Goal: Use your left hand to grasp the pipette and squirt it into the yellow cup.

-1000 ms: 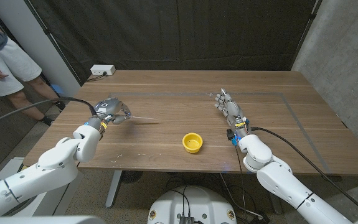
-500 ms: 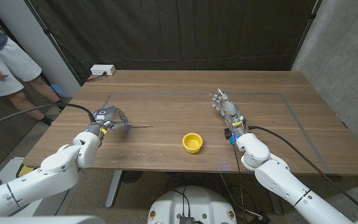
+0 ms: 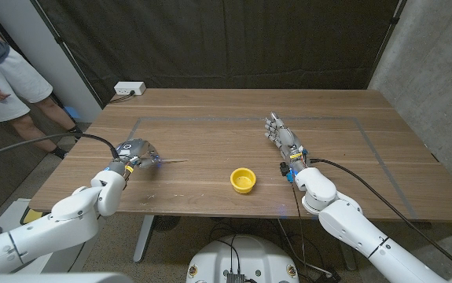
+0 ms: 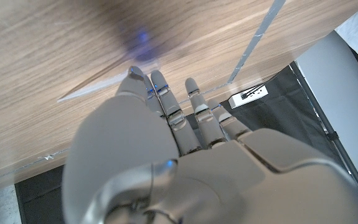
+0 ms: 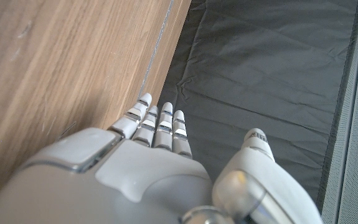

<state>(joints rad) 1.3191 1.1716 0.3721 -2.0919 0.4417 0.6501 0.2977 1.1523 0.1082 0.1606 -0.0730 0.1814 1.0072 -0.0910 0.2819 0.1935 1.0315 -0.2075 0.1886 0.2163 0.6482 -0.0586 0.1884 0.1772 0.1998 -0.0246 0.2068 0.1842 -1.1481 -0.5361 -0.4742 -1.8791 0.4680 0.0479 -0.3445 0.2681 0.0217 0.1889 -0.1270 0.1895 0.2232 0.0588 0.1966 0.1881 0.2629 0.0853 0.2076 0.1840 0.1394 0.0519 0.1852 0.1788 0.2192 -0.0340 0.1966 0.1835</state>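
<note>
Far left of the head view, a person point(image 3: 1, 67) in a grey shirt and white shorts is standing at the upper left edge, off beside the table point(image 3: 210, 118). A white power strip point(image 3: 130, 89) is sitting at the table's back left corner, a bit right of them.

Moving right, my left hand point(image 3: 137, 151) is hanging around the left-middle of the frame, low over the wood near the table's left edge. I'm pinching the pipette point(image 3: 172, 162) with it; the thin clear tip is sticking out to the right from my fingers point(image 3: 148, 156), lying nearly level just above the tabletop. In my left wrist view the fingers point(image 4: 194, 112) are curled down toward the wood, and the pipette point(image 4: 94, 83) is showing as a pale blurry sliver poking out past them. There's also a bluish glow on the wood there, can't tell what that is.

Next, the yellow cup point(image 3: 243, 180) is sitting upright around the lower middle of the frame, well apart from the pipette tip and to its right.

Right of the cup, my right hand point(image 3: 284, 135) is standing with fingers straight and close together, holding nothing. In my right wrist view those fingers point(image 5: 160, 124) are lined up side by side, thumb off on its own.
</note>
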